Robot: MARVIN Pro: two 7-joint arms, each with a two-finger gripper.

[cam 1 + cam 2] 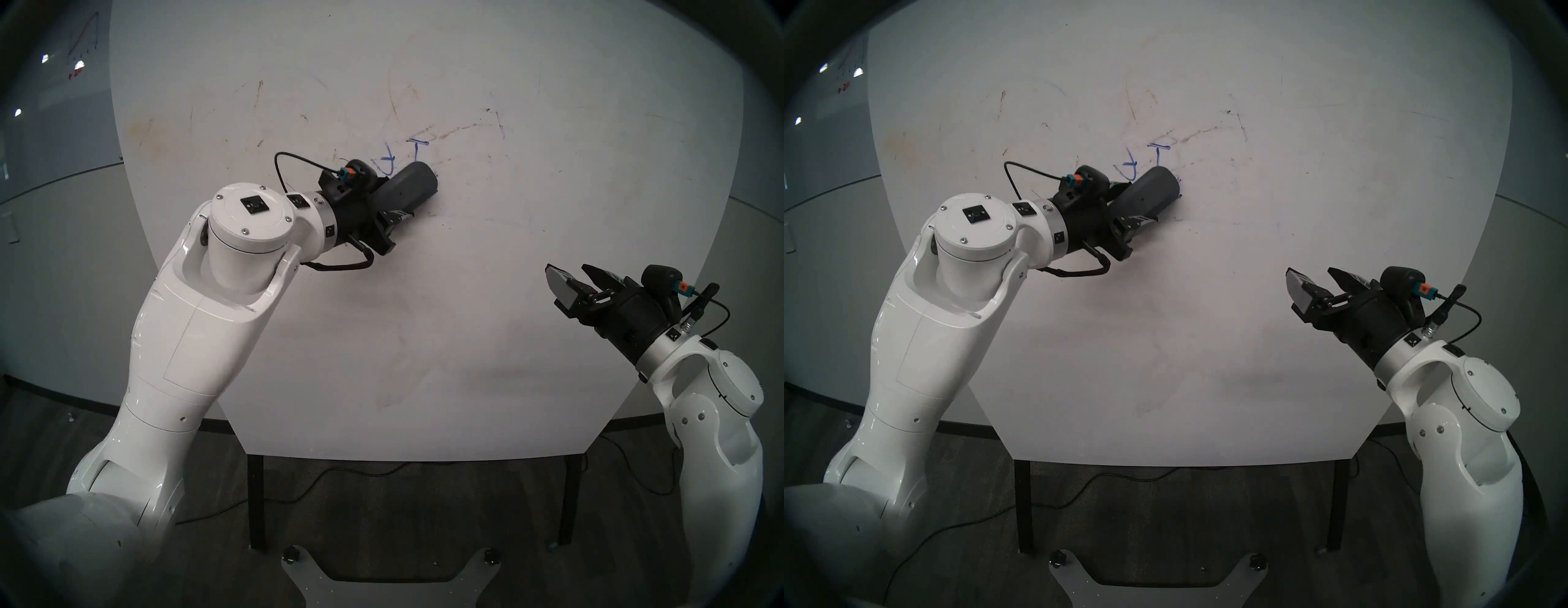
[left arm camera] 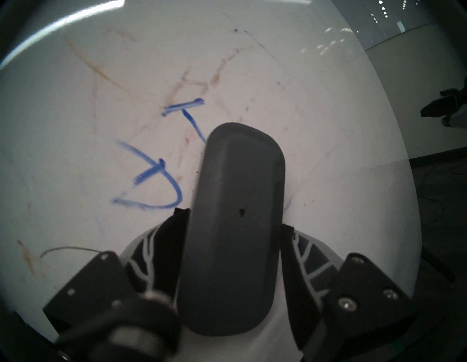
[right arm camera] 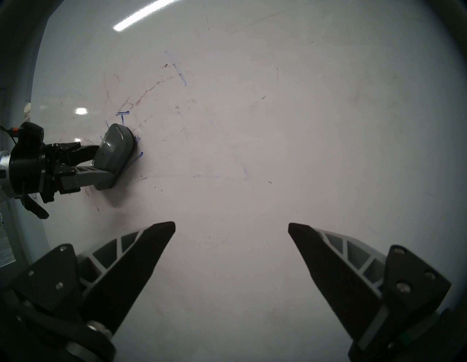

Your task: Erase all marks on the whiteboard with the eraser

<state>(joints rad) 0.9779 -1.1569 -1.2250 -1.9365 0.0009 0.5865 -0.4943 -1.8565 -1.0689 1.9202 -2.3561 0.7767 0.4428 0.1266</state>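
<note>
The whiteboard (image 1: pixel 466 339) stands upright in front of me, scuffed with faint brown scratches. My left gripper (image 1: pixel 394 199) is shut on the eraser (image 1: pixel 409 187), a dark grey rounded block that rests against the board. Blue marks (image 1: pixel 388 163) show just beyond it: a curved crossed stroke (image 2: pixel 161 177) and a T-topped stroke (image 2: pixel 183 107) whose lower end runs under the eraser (image 2: pixel 235 227). A few short blue strokes (image 3: pixel 138 155) show at its right side. My right gripper (image 1: pixel 570 271) hovers open and empty in front of the board's right part, far from the marks; its fingers (image 3: pixel 151 252) stand wide apart.
A thin bluish stroke (image 1: pixel 500 127) and a faint long line (image 1: pixel 509 223) lie right of the eraser. A grey wall board with a red graph (image 1: pixel 85 38) is at the far left. Black legs (image 1: pixel 256 501) and cables on the floor show below the lower edge.
</note>
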